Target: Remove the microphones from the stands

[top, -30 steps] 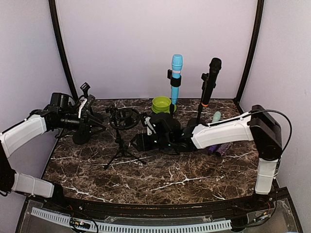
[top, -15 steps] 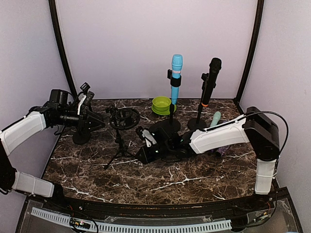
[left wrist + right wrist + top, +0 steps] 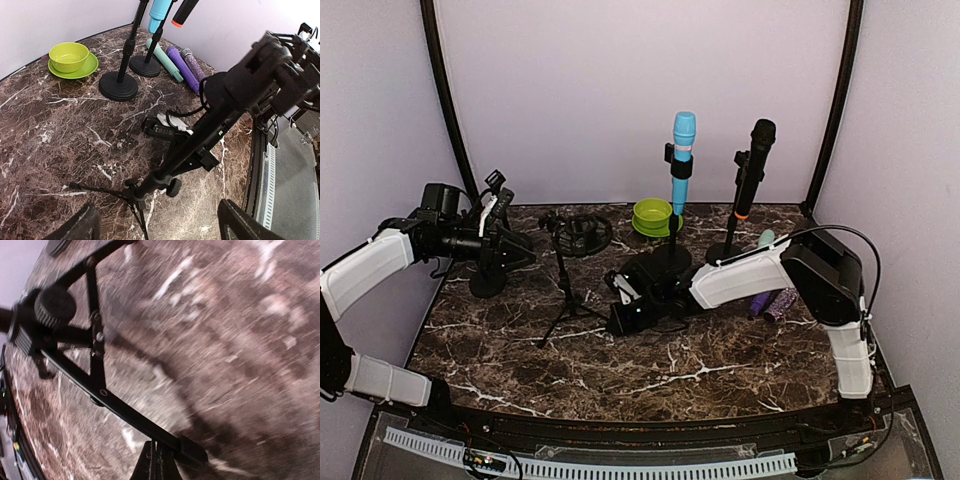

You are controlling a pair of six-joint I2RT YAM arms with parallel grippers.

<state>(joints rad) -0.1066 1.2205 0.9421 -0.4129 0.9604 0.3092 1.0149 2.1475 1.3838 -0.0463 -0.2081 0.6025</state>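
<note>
Right gripper (image 3: 155, 452), jaws together at lower centre, sits by a tripod (image 3: 563, 290) leg. Steady it, don't drag. Left gripper (image 3: 510, 238), jaws apart, should approach slowly.

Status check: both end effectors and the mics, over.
Left end effector open, empty. Right end effector shut, low by a tripod leg. Blue microphone and black microphone both in their stands.

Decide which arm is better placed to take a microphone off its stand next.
Probably right: the right gripper, though shut and low, lies near the blue microphone on its stand. The left gripper is open but far off, beyond the tripod stand.
</note>
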